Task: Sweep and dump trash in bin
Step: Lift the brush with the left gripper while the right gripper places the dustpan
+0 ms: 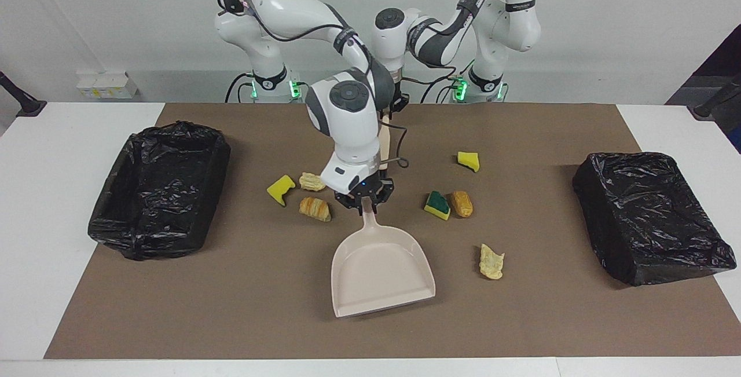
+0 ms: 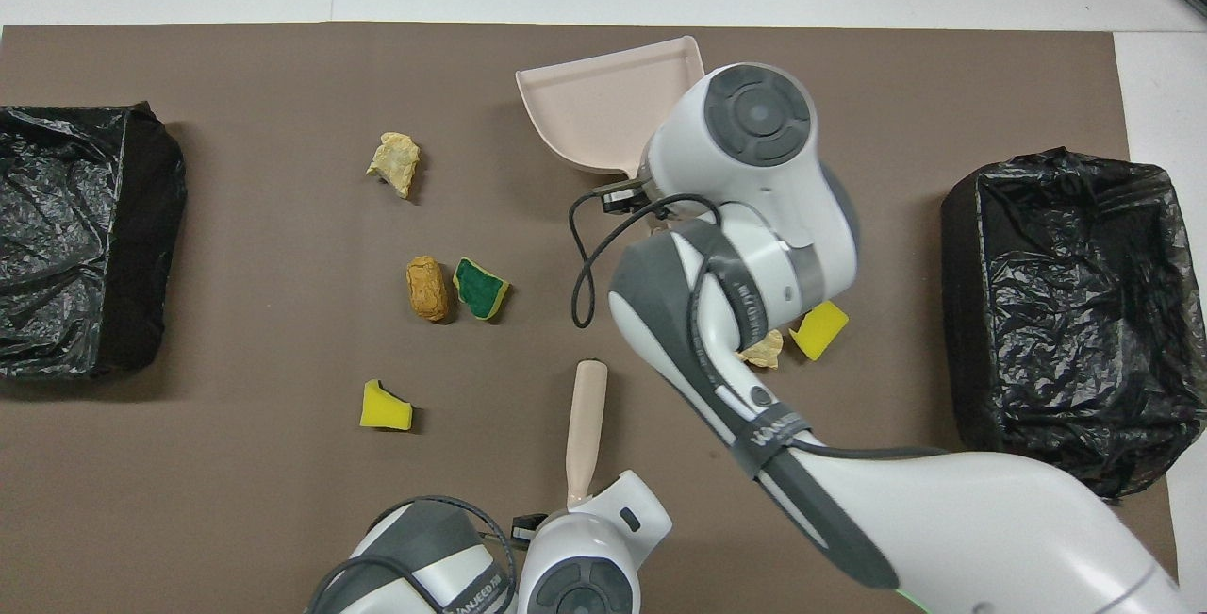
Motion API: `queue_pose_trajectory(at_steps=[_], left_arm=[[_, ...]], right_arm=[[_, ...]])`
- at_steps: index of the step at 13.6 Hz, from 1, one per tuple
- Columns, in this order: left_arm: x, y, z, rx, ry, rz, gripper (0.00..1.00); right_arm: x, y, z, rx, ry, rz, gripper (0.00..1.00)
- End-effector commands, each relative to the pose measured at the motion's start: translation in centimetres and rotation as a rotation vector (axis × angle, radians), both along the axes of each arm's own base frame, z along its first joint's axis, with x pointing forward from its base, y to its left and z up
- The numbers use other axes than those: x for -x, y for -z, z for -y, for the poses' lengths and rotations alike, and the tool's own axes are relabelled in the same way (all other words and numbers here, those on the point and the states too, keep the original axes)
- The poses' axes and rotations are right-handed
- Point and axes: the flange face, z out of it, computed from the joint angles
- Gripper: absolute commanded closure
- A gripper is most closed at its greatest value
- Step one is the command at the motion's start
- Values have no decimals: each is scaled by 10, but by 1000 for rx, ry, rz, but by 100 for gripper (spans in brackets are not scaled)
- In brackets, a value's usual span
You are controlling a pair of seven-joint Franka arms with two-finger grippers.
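Observation:
My right gripper is shut on the handle of the beige dustpan, which hangs tilted just above the brown mat; in the overhead view the wrist hides the grip on the dustpan. My left gripper is shut on the beige brush, close to the robots. Several pieces of trash lie around: a yellow sponge, two pastries beside it, another yellow sponge, a green-and-yellow sponge touching a pastry, and a pale pastry.
A black-bagged bin stands open at the right arm's end of the mat. A second black-bagged bin stands at the left arm's end. The brown mat covers most of the white table.

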Motion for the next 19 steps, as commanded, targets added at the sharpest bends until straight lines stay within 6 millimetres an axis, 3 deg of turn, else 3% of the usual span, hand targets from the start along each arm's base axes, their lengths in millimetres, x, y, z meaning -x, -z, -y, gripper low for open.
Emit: queue_pose_trajectory(at_steps=[1, 2, 4, 6, 8, 9, 12, 14, 16, 17, 19], left_arm=[[-48, -34, -33, 8, -11, 19, 100], [-68, -40, -51, 15, 13, 32, 100], [-118, -47, -90, 13, 12, 63, 100], [-172, -63, -133, 28, 113, 97, 100], [-228, -75, -175, 34, 176, 110, 100], [-246, -73, -196, 37, 206, 119, 100], [-289, -67, -262, 41, 269, 132, 100], [-309, -49, -304, 42, 303, 155, 100], [-324, -32, -324, 41, 364, 141, 100], [-328, -27, -329, 45, 379, 131, 100], [-318, -17, -326, 51, 410, 93, 100]], right_arm=[[-1, -41, 76, 6, -195, -29, 100], [2, -55, 97, 20, -286, -31, 100], [0, -64, 145, 49, -402, -55, 100], [1, -61, 171, 62, -620, -72, 100], [16, -55, 153, 167, -862, -94, 100], [23, -41, 142, 173, -918, -123, 100], [38, 3, 98, 173, -1013, -140, 100], [45, 23, 90, 173, -1039, -128, 100], [57, 33, 63, 172, -1067, -122, 100], [60, 38, 61, 171, -1053, -116, 100], [64, 38, 57, 173, -1042, -109, 100]])
